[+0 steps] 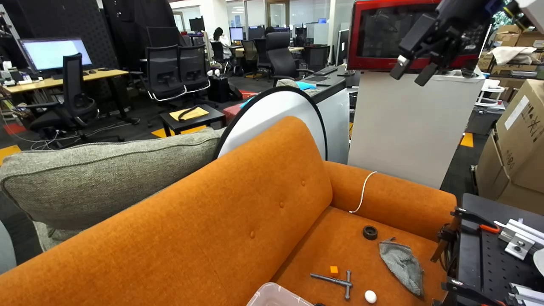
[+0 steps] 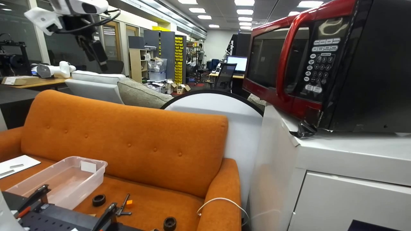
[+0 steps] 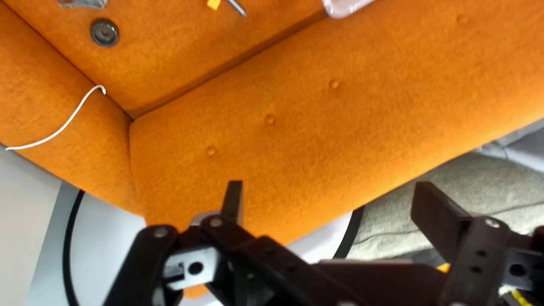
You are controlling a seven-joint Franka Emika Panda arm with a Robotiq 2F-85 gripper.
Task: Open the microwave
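Observation:
The red microwave with a dark glass door window shows in both exterior views (image 1: pixel 382 36) (image 2: pixel 268 59). It sits on top of a white cabinet. Its door looks shut. A curved red door handle (image 2: pixel 283 61) runs upright beside the keypad; in the exterior view that also shows the gripper in front of the microwave, the handle is hidden. My gripper (image 1: pixel 412 73) is open and empty, with its fingers pointing down. In an exterior view my gripper (image 2: pixel 101 64) hangs in the air well apart from the microwave. In the wrist view the jaws (image 3: pixel 329 187) are wide apart; the microwave is out of view.
The white cabinet (image 1: pixel 408 127) stands beside the orange sofa (image 1: pixel 238 199). A round white reflector (image 1: pixel 276 106) leans behind the sofa. A white cord (image 2: pixel 221 199) lies over the sofa arm. A plastic bin (image 2: pixel 64 183) and small items lie on the seat. Cardboard boxes (image 1: pixel 518 144) stand nearby.

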